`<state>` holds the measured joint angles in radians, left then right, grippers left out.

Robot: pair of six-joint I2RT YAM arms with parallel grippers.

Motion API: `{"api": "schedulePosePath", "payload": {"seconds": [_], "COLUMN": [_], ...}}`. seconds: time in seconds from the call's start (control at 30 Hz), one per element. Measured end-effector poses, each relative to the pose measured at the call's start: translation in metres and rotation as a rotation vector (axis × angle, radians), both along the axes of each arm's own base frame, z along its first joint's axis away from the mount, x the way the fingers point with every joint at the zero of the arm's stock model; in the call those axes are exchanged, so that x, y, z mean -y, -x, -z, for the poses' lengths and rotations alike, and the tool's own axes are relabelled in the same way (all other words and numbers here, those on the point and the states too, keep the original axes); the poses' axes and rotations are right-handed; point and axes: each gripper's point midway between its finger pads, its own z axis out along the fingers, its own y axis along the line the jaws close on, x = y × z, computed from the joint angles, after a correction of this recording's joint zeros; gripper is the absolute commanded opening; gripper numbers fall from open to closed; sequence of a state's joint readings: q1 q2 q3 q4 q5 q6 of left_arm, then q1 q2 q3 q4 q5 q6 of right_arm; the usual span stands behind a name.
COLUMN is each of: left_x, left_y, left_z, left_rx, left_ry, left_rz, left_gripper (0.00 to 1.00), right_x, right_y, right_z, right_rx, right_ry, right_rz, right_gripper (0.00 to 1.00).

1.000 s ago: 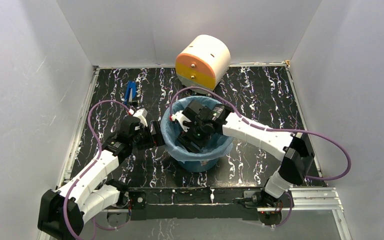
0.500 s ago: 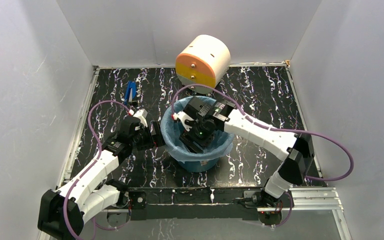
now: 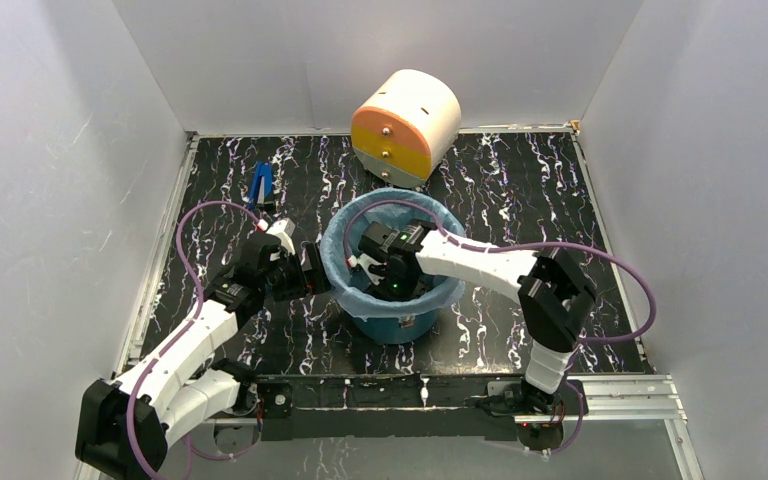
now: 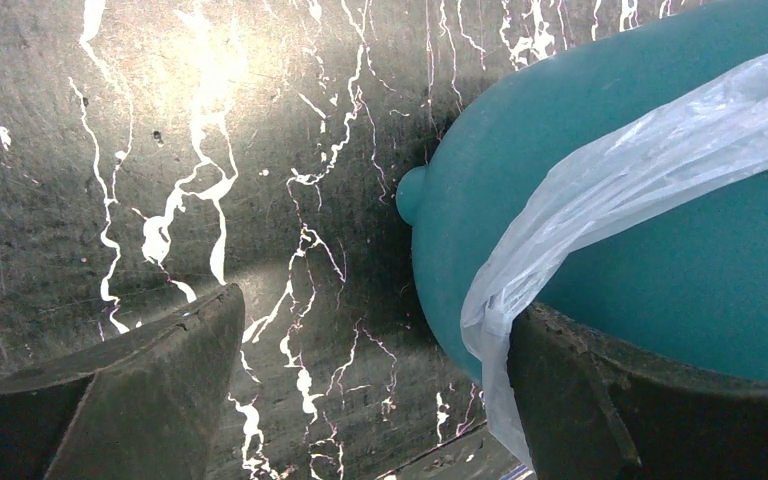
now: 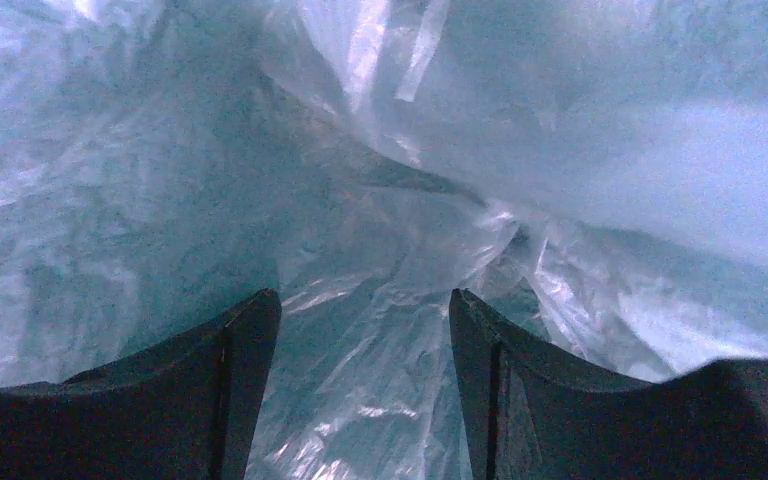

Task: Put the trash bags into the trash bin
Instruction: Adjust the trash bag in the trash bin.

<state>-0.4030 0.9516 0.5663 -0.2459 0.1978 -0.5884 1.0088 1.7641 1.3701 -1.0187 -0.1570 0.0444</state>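
Right pincer (image 5: 365, 310) sits spread inside the bin (image 4: 660, 250), bag (image 5: 390, 230) bunched just ahead. Left pincer (image 4: 375, 310) is spread wide, bin just beside it.

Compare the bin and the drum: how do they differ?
The bin is teal; the drum is cream and orange. The bin stands mid-table, the drum at the far edge. The bin is lined with the bag and has the right gripper inside; the drum has neither. Both are round.
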Motion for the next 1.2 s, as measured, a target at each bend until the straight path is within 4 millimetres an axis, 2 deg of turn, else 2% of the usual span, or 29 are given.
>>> {"api": "schedulePosePath", "payload": {"seconds": [0.3,0.57,0.77,1.2], "left_x": [-0.002,-0.002,-0.002,-0.002], "left_y": [0.001,0.001,0.001,0.001], "left_z": [-0.003,-0.003,-0.003,-0.003], "left_rx": [0.013,0.014,0.014,0.014], "left_ry": [-0.001,-0.003,-0.003,-0.004], "left_rz": [-0.004,-0.002,-0.001,0.0], "left_gripper": [0.94,0.95,0.95,0.94], "right_x": [0.01,0.005,0.004,0.001], "right_y": [0.007,-0.001,-0.002,0.008], "right_z": [0.033,0.051,0.044,0.001], "right_rx": [-0.017,-0.005,-0.001,0.001], "right_ry": [0.027,0.048,0.055,-0.041], "right_rz": [0.005,0.022,0.039,0.056], "right_gripper": [0.73,0.73,0.74,0.74]}}
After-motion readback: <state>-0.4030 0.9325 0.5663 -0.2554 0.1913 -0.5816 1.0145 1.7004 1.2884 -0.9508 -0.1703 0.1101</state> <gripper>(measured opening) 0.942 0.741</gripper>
